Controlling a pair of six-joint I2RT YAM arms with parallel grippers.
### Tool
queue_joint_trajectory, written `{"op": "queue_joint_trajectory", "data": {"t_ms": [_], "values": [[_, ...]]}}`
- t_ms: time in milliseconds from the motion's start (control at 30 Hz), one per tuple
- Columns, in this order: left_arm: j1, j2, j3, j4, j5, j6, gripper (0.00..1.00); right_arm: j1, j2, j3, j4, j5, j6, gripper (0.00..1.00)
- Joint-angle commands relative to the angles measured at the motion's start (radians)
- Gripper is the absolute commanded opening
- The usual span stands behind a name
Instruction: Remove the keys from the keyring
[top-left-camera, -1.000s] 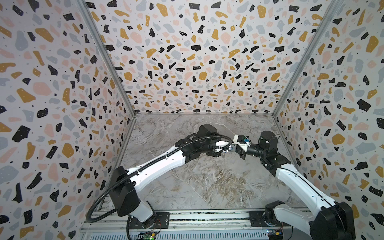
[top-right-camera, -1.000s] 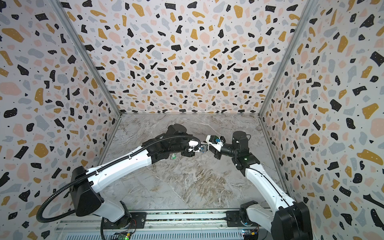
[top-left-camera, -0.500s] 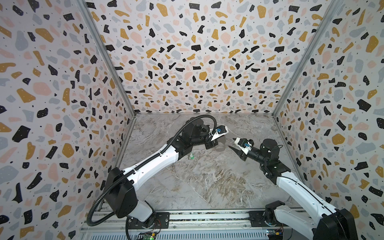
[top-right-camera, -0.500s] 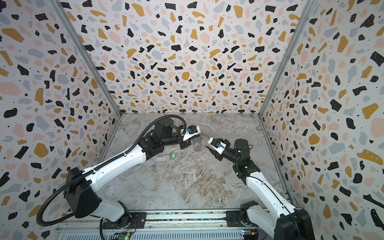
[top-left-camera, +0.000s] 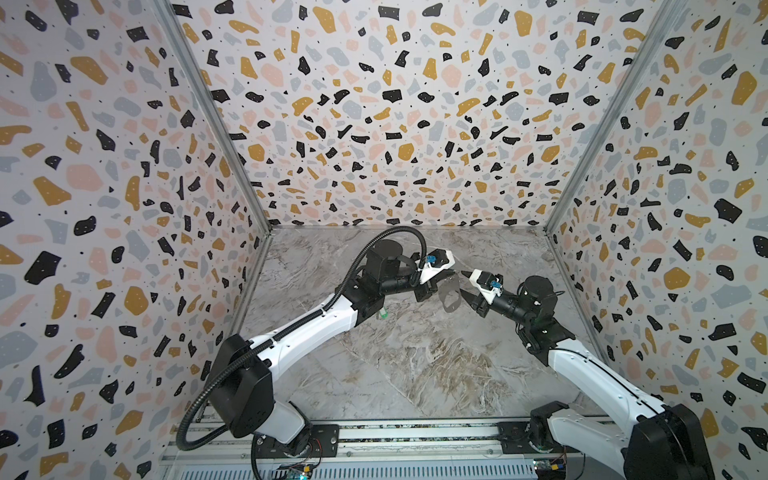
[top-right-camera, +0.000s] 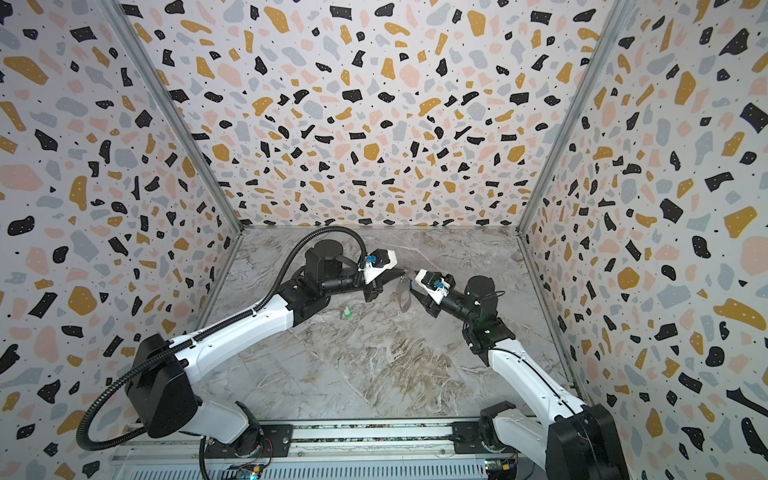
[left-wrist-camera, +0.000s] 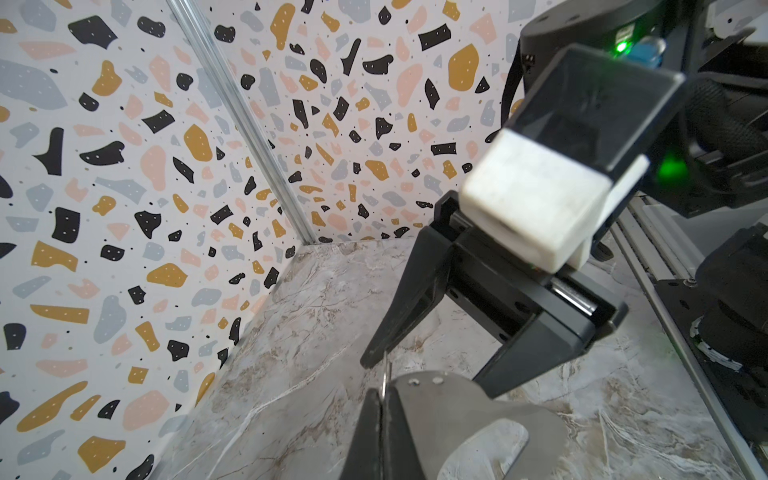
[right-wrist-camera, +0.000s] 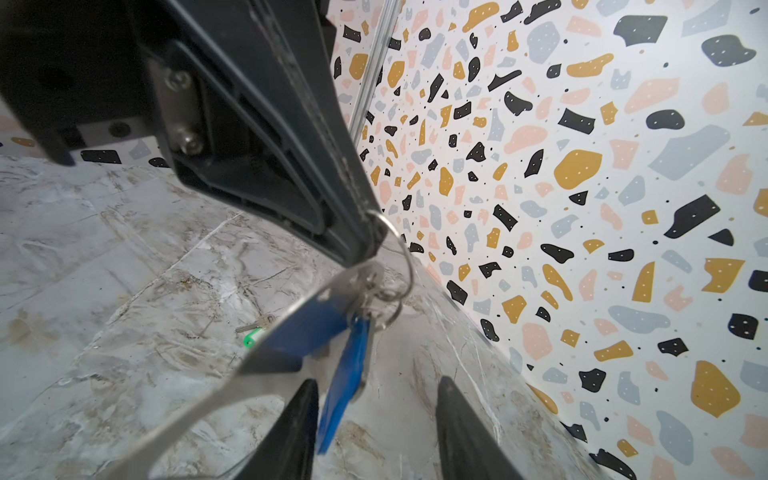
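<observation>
Keys: two; blue-tag key (right-wrist-camera: 345, 374) hangs on keyring (top-left-camera: 451, 298), green-tag key (top-left-camera: 382, 314) lies on counter (top-left-camera: 415, 365).
Left end effector (top-left-camera: 455, 272): pressed together, pinching keyring.
Right end effector (top-left-camera: 464, 285): spread, flanking blue-tag key.

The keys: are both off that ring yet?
About halfway. The green-tagged key lies loose on the table. The left gripper, shut, holds the keyring in the air, with the blue-tagged key hanging from it. The right gripper is open close beside that key; freeing it is what is left.
</observation>
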Motion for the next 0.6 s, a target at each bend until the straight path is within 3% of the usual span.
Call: {"op": "queue_joint_trajectory", "data": {"t_ms": [0, 433, 567], "values": [[0.006, -0.038, -0.010, 0.103, 0.039, -0.023, 0.00, 0.010, -0.001, 0.026, 0.033, -0.005, 0.030, 0.44], [0.006, -0.034, -0.014, 0.097, 0.051, 0.000, 0.00, 0.016, -0.018, 0.011, 0.112, 0.006, 0.040, 0.31], [0.007, -0.035, -0.009, 0.079, 0.047, 0.018, 0.00, 0.016, -0.027, 0.007, 0.122, 0.001, 0.039, 0.34]]}}
